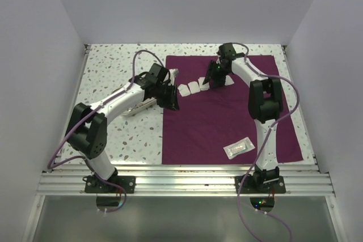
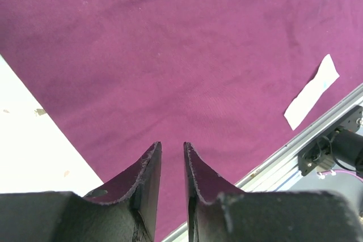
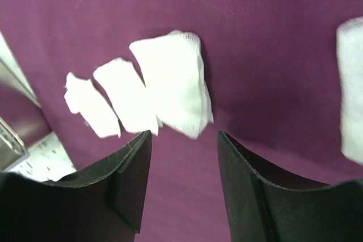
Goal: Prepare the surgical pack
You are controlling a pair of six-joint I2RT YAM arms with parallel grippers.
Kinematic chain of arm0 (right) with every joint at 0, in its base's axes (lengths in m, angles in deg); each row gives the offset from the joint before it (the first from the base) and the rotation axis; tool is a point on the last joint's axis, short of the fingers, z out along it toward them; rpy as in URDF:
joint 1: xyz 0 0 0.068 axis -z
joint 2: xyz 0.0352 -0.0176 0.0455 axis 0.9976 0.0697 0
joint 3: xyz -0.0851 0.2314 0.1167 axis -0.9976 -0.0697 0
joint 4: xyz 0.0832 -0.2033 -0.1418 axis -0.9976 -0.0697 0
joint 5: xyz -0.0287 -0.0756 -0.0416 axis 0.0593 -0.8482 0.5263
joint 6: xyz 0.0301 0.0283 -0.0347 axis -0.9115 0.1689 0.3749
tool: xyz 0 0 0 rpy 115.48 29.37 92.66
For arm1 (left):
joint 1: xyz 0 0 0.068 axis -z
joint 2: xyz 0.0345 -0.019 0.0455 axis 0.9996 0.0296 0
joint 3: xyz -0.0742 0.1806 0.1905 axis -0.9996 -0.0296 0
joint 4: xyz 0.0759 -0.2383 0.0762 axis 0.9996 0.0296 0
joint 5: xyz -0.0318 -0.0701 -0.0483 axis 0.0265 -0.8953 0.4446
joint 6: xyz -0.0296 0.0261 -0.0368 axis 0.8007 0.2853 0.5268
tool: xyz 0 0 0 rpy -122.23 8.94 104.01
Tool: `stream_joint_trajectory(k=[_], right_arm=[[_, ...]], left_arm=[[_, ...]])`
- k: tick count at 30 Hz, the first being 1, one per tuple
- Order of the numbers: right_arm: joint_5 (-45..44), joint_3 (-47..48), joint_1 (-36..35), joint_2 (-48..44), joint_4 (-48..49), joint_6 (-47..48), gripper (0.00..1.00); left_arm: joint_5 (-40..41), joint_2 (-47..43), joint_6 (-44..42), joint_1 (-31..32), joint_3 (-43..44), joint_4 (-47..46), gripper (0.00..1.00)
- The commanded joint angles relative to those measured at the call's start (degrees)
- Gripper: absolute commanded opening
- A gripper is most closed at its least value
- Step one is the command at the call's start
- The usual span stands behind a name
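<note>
The left hand and right hand are open, empty. The cloth lies flat, pads and packet on it. Folding looks left.

Robot lab cell; plain white walls, speckled tabletop, aluminium mounting rail along the near edge

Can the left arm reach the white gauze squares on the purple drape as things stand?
Probably yes. The jaws of the left arm hover beside the nearest gauze square, only bare drape between them. The right arm hangs over the row's far end, so that end looks harder to reach.
</note>
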Motion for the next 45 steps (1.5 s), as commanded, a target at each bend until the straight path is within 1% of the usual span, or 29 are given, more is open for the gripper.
stream_joint_trajectory(k=[1,11,18,23,27,34,39,44,45], right_arm=[[-0.6,5.7,-1.6,1.0,-0.2,-0.6,0.54],[-3.7,5.9,-1.9,2.8,-2.0,2.2,0.54],[-6.2,6.3,-1.9,1.3,-4.2,6.3,0.54],[-5.2,8.3,-1.8,3.7,-5.6,7.4,0.54],[-4.5,8.5,-1.8,4.9,-4.8,7.2,0.53],[-5.1,9.4,-1.7,7.2,-5.7,8.6,0.53],[-3.9,9.5,-1.7,8.6,-5.7,9.6,0.5],[-4.7,8.7,-1.7,9.1,-6.1,10.2,0.45],[-5.3,8.6,-1.8,9.1,-6.3,10.3,0.41]], left_arm=[[-0.5,-3.2,1.6,-0.1,-0.8,-1.9,0.26],[-0.8,-3.9,2.8,-0.1,-2.5,-3.3,0.27],[-1.2,-2.7,2.9,-0.1,-1.6,-3.5,0.27],[-2.0,-1.4,3.1,-0.2,-0.5,-4.0,0.27],[-2.2,-0.8,3.0,-0.1,0.2,-3.7,0.28],[-2.2,-0.5,2.9,-0.2,0.0,-3.4,0.28],[-2.2,-0.2,2.9,-0.3,0.1,-3.6,0.28],[-2.0,-0.1,2.7,-0.2,-0.3,-3.4,0.29],[-2.0,-0.1,2.7,-0.2,-0.6,-3.6,0.29]])
